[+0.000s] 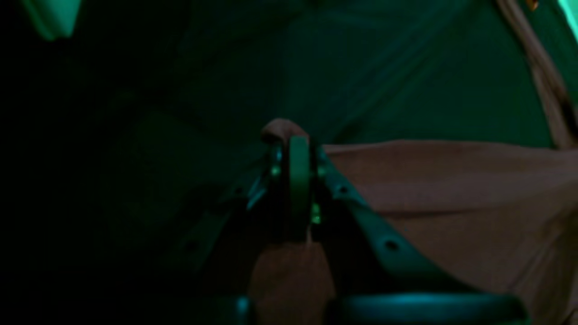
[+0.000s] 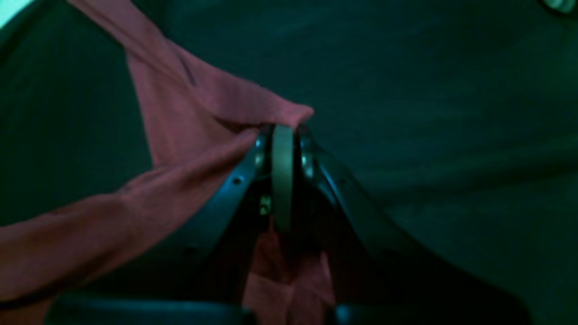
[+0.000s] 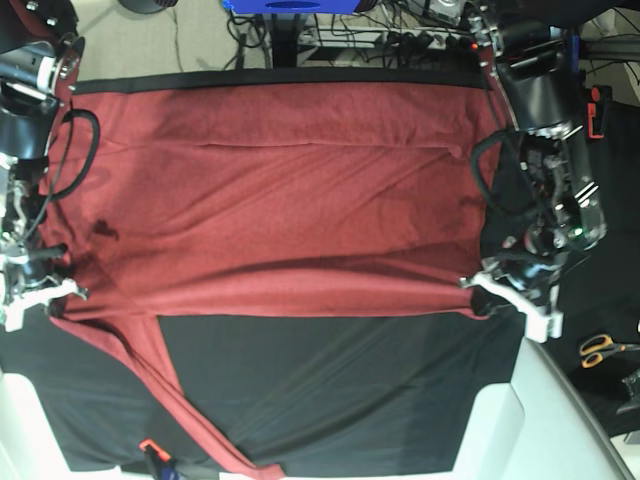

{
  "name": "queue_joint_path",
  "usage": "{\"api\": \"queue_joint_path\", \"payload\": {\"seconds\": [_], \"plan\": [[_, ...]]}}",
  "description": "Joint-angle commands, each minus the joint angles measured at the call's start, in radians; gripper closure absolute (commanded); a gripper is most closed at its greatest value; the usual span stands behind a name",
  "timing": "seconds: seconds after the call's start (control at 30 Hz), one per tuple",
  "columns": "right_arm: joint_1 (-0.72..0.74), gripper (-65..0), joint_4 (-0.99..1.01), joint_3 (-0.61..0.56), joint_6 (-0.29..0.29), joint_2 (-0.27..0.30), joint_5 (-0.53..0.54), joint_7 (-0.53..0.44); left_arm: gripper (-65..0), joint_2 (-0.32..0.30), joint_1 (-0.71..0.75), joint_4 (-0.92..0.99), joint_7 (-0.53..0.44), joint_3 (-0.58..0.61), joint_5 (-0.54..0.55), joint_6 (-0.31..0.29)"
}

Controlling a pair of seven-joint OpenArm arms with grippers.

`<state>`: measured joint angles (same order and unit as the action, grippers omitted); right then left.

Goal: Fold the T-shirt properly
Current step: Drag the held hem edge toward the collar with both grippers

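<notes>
Nearest my base camera I see one long sleeve of the T-shirt, trailing from the shirt's lower left corner diagonally down across the black cloth to the near table edge. Beyond it, the shirt's near side edge is pulled into a taut line between my two grippers. The right gripper, on that view's left, is clenched on the shoulder corner; in my right wrist view a bunched tip of red fabric pokes out past the closed jaws, with the sleeve running off to the upper left. The left gripper, on the base view's right, is likewise clamped on the opposite corner, a small fold of cloth showing above its fingertips. Farther back, the shirt body lies spread wide and fairly flat to the far table edge. Scissors lie off to the right, well apart
</notes>
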<state>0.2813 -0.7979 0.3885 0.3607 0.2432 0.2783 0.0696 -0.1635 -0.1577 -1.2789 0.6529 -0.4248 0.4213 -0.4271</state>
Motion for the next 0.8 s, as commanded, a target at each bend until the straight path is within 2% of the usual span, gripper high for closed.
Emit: {"api": "queue_joint_path", "payload": {"seconds": [0.0,0.33,0.43,0.6,0.77], "plan": [[0.016,0.0,-0.018,0.005,0.008,0.015,0.011,-0.029,0.0,-0.009,-0.013,-0.018,-0.031,0.001,0.024,-0.006],[-0.034,0.0,-0.025,0.007,0.014,0.009,0.02,-0.03,0.0,-0.009,0.053,-0.02,-0.043,-0.001,0.032,-0.008],[-0.053,0.0,-0.025,0.007,0.014,0.014,0.063,-0.03,0.0,-0.009,0.066,-0.025,-0.04,-0.001,0.032,-0.008],[-0.086,0.0,-0.025,0.005,0.014,0.017,0.068,-0.029,0.0,-0.009,0.094,-0.069,-0.035,0.005,0.034,-0.008],[-0.109,0.0,-0.025,0.005,0.014,0.017,0.068,-0.012,0.0,-0.009,0.096,-0.087,0.034,0.005,0.034,-0.008]]}}
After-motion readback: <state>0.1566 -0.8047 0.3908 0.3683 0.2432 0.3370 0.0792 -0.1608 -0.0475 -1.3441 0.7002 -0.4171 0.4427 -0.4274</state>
